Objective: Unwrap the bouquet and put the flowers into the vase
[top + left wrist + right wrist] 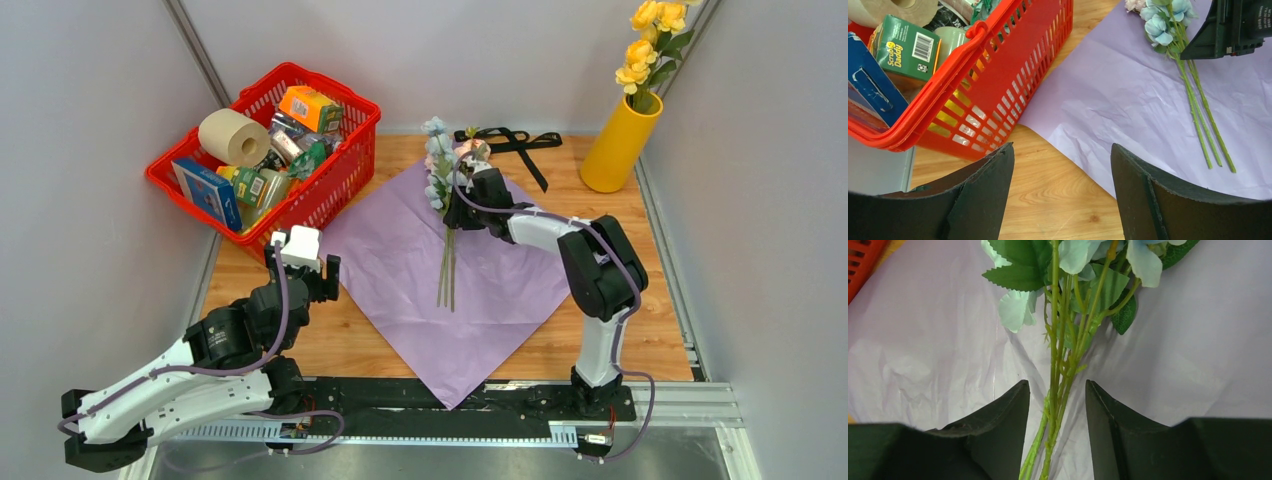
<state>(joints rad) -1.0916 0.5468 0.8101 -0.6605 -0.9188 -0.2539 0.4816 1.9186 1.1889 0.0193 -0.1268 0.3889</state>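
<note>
The bouquet lies unwrapped: its lilac wrapping paper (400, 270) is spread flat on the table, and the flowers (440, 165) rest on it with green stems (446, 270) pointing toward me. My right gripper (462, 212) is low over the stems just below the blooms. In the right wrist view its open jaws (1057, 390) straddle the stems (1055, 355) with a gap on each side. The mustard-yellow vase (618, 145) stands at the back right and holds yellow blooms (650, 40). My left gripper (1062, 160) is open and empty above bare wood at the paper's left corner.
A red basket (340, 170) of groceries and a paper roll (232, 135) stands at the back left, close to my left gripper. The black ribbon (515, 142) lies loose at the back edge of the paper. Grey walls enclose the table.
</note>
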